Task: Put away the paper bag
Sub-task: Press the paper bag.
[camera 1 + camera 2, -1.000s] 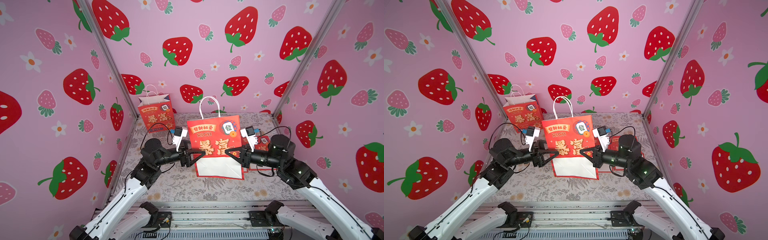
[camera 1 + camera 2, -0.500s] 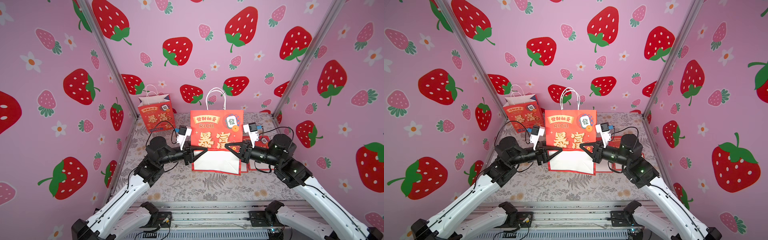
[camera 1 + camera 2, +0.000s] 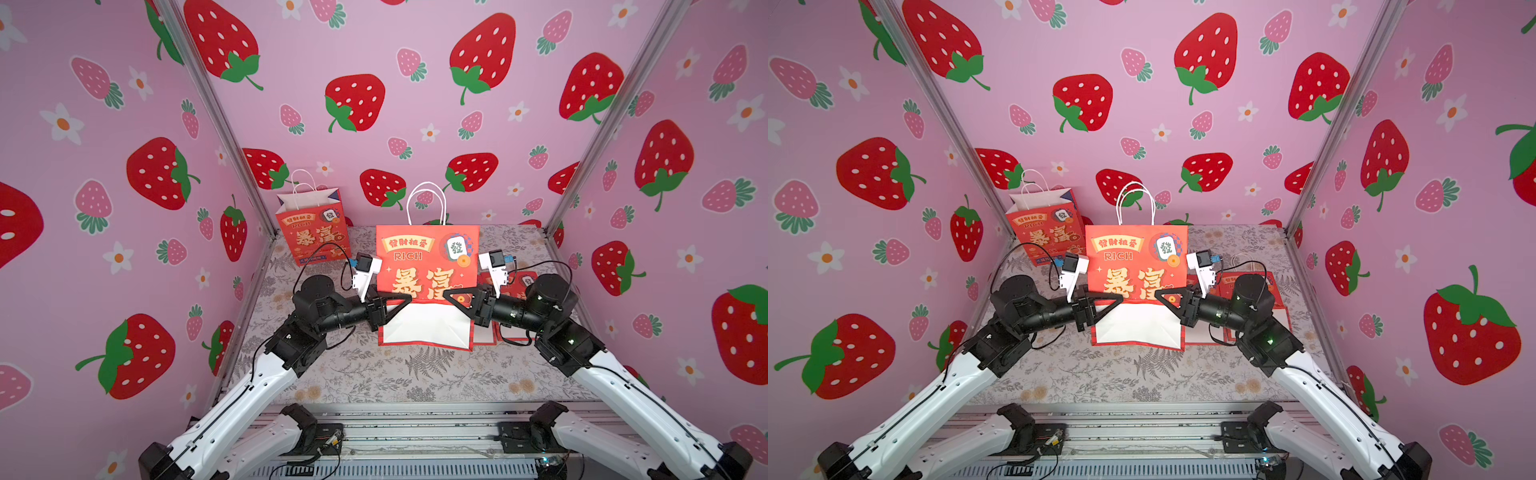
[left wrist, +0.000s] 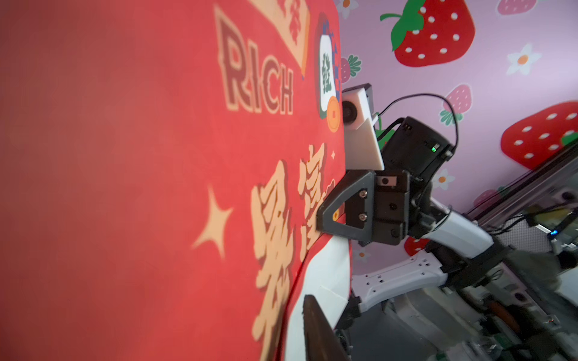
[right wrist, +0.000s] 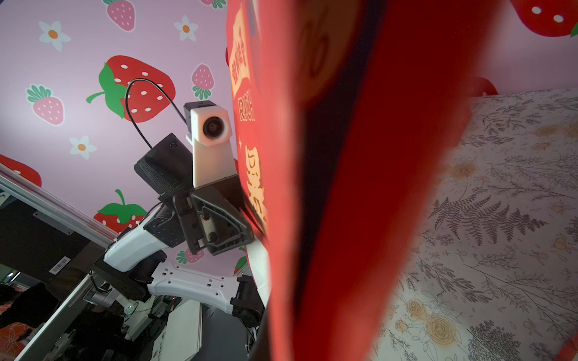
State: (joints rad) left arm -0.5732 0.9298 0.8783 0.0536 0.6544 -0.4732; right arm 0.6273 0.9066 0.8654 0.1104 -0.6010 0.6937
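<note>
Presently the paper bag stands upright over the middle of the table, flattened, its printed red face toward the cameras and its white base panel folded up at the front, handles on top. The right gripper is closed on the bag's side edge; the left wrist view shows its fingers pinched on the paper where the red face meets the white fold. The left gripper sits at the opposite edge, with one finger lying across the front of the bag; whether it is clamped or merely resting there cannot be told. The bag's lower edge is clear of the table. A second bag stands open in the far corner on the left side, and flat bags lie on the table just beyond the right arm. Judgement: the step in hand is carrying the folded bag, held at its right edge with the left gripper at the other. The next move likely calls for making sure the left gripper is closed on the bag, then letting go with the right to avoid tearing or buckling the paper.
</note>
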